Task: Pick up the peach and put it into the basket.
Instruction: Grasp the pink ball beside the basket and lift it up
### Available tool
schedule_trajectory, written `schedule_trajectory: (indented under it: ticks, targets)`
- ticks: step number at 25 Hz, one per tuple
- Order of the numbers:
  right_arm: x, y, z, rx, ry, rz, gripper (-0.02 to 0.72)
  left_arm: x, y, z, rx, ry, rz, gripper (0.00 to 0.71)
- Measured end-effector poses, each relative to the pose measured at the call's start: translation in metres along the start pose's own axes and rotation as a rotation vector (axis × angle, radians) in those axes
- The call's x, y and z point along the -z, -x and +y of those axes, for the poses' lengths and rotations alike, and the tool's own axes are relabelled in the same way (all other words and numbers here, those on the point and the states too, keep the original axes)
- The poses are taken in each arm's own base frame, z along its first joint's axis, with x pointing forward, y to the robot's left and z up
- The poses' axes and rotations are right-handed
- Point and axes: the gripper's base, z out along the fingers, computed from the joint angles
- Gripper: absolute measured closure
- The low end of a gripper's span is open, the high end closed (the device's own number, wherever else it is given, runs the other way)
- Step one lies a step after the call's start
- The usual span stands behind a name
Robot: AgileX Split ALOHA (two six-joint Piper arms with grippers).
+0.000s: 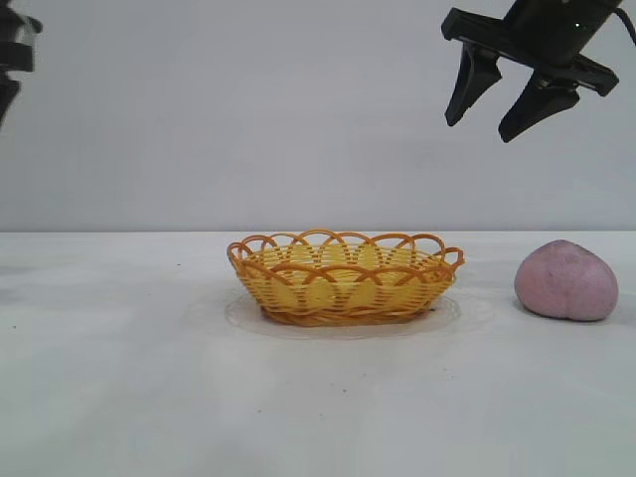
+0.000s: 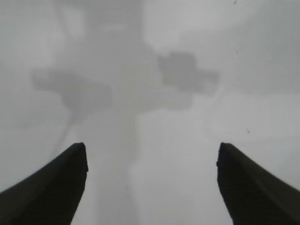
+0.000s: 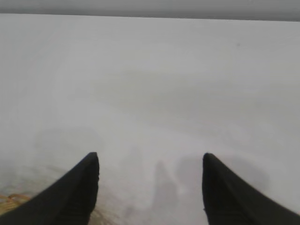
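Observation:
The pale pink-mauve peach (image 1: 566, 281) rests on the white table at the right. Left of it, apart from it, the yellow wicker basket (image 1: 345, 277) with an orange looped rim stands mid-table, and a sliver of its weave (image 3: 10, 202) shows in the right wrist view. My right gripper (image 1: 481, 128) hangs open high up between basket and peach, nearer the peach's side, with nothing between its fingers (image 3: 150, 157). The left gripper (image 2: 152, 147) is open over bare table, and only an edge of that arm (image 1: 12, 55) shows at the far left of the exterior view. Neither wrist view shows the peach.
The white table (image 1: 129, 388) spreads wide in front of and to the left of the basket. A plain grey wall stands behind. Shadows of an arm fall on the table in the left wrist view.

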Motion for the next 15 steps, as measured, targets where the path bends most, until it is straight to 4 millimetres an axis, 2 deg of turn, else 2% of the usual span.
schedule_trajectory:
  ticks: [3,15]
  targets:
    - [0.000,0.000,0.000,0.000,0.000,0.000,0.246,0.003,-0.032,-0.003,0.009,-0.010,0.021,0.176]
    - [0.000,0.000,0.000,0.001,0.000,0.000,0.246,0.039,-0.175,-0.019,0.027,-0.019,-0.174,0.176]
